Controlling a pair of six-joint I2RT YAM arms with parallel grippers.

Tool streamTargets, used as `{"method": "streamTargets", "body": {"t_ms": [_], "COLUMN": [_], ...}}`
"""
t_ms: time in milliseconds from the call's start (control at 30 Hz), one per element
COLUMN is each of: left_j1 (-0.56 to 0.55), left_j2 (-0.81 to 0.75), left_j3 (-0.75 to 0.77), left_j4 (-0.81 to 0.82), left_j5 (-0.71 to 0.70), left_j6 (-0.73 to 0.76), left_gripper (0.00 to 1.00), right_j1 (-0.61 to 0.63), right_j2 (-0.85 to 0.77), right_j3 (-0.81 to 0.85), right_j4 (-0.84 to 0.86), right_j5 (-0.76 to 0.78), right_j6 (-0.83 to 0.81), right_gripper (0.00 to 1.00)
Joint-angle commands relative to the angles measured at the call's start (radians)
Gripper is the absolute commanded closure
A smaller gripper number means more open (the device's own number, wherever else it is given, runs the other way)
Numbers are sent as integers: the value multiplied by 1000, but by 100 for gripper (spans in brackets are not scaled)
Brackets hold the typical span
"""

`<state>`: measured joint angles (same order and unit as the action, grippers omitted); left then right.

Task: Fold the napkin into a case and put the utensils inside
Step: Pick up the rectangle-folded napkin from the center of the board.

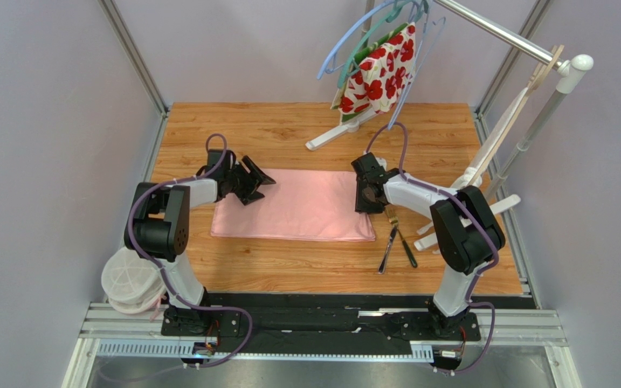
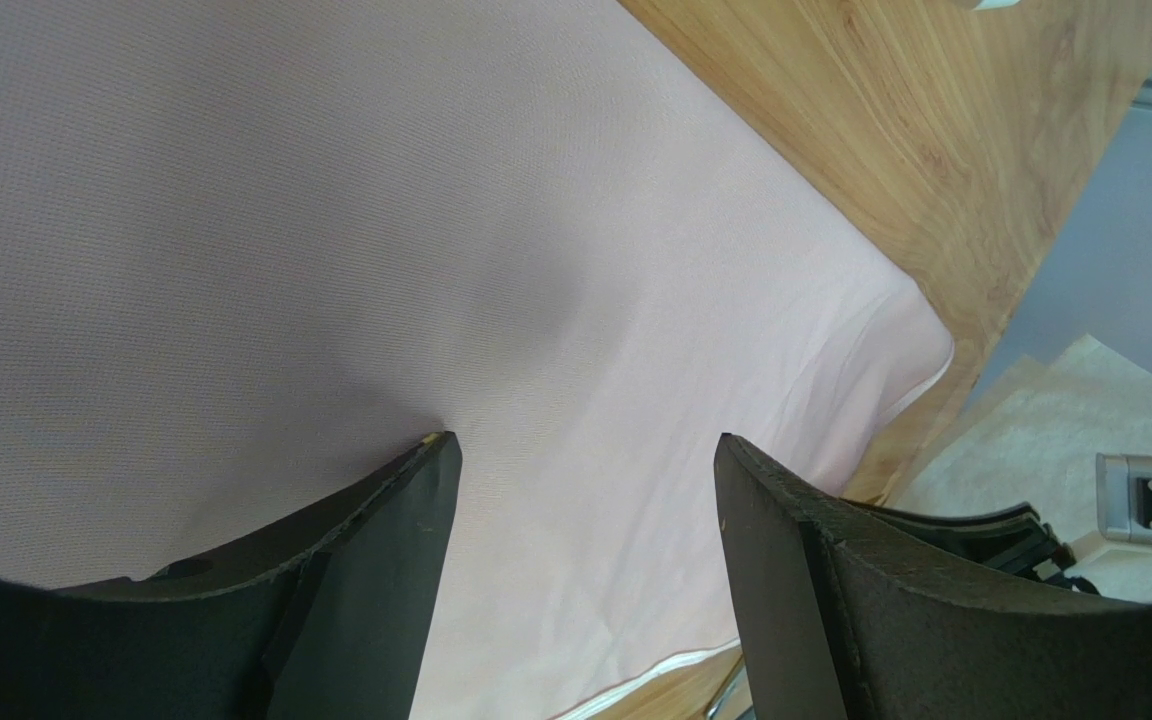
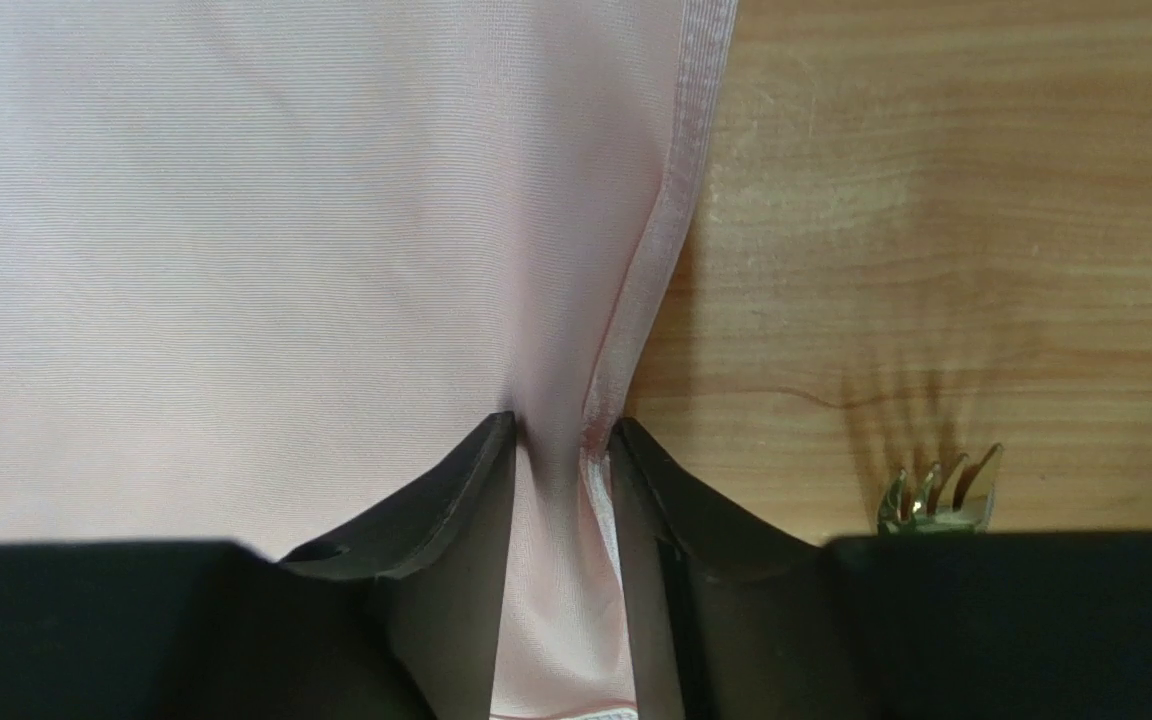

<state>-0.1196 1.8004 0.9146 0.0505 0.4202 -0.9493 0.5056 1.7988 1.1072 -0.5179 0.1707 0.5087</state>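
So far the napkin (image 1: pixel 293 206) lies folded in half as one long pink strip in the middle of the wooden table (image 1: pixel 289 263), with the fold along its far edge. The case is begun with a first fold, so part of the task is left: first more folding, then the loading. The utensils (image 1: pixel 387 246) lie crossed on bare wood just beside the napkin's near right corner, apart from the cloth and untouched.

The right gripper (image 3: pixel 555 435) is down on the napkin's right edge with its fingers drawn narrow and a raised ridge of cloth and hem caught between them. It looks like a pinch on the cloth, though how firm I cannot tell. The left gripper (image 2: pixel 582 450) hangs over the far left corner, fingers spread wide, with nothing between them but the flat cloth below.

From above, the whole layout shows: an arm at each end of the napkin, and a red-and-white floral cloth (image 1: pixel 382 73) hanging on a rack at the far side. That view hides the pinch, though. Only the right wrist view shows the puckered hem between the fingers, and the tines of the fork (image 3: pixel 940 488) just to their right. The left wrist view alone shows the open gap and a slight dimple in the cloth by one fingertip
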Motion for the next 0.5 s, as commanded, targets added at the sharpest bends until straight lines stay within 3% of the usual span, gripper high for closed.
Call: {"method": "streamTargets", "body": {"t_ms": [0, 133, 167, 200, 367, 467], "left_j1": [-25, -51, -55, -61, -184, -273], "left_j2": [-15, -88, -117, -133, -242, -231], "left_j3": [-39, -17, -5, 0, 15, -6], "left_j4": [-86, -133, -144, -159, -219, -152], "left_j5": [-93, -116, -115, -104, -149, -132], "left_j6": [44, 95, 110, 121, 179, 134], "left_gripper": [25, 24, 24, 24, 25, 27], "right_j1": [10, 8, 8, 8, 8, -2], "right_j2": [82, 48, 39, 36, -15, -87], "right_j3": [-69, -78, -75, -69, -53, -53], "right_j4": [79, 113, 119, 124, 98, 72], "right_j5": [-33, -36, -40, -59, -62, -43], "right_j6": [24, -22, -41, -53, -98, -121], "right_gripper": [71, 86, 98, 100, 100, 100]}}
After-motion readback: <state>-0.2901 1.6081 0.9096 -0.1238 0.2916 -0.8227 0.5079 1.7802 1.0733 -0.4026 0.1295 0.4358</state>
